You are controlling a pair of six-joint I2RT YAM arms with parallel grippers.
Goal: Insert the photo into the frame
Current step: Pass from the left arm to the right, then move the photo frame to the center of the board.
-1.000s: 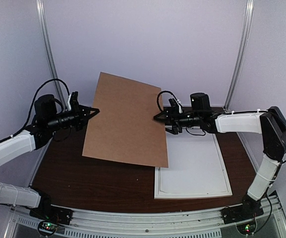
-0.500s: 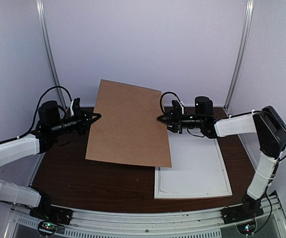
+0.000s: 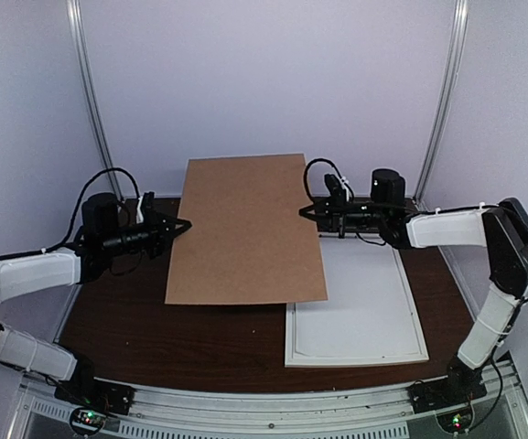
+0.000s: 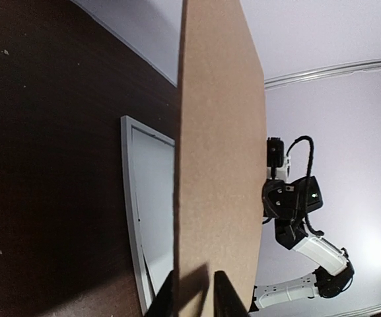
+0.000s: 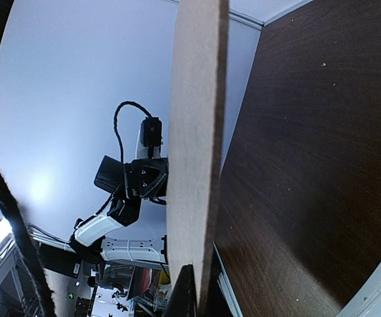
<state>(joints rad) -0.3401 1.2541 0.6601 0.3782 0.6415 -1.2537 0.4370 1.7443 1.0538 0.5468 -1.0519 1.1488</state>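
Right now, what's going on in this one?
Both arms have a brown board up off the table between them. The right gripper is shut on its right edge. The left gripper has its fingers either side of the left edge, but whether they are clamped is unclear. The white frame lies flat on the table, below and right of the board.

At centre, raised above the table (image 3: 199, 338), a backing board (image 3: 245, 229) — left gripper (image 3: 179, 225) at its left edge, right gripper (image 3: 307, 212) at its right edge, facing each other across it. On the table's right half, toward the arm bases, the frame (image 3: 364, 311) lying flat — its far left part beneath the board's near right corner.
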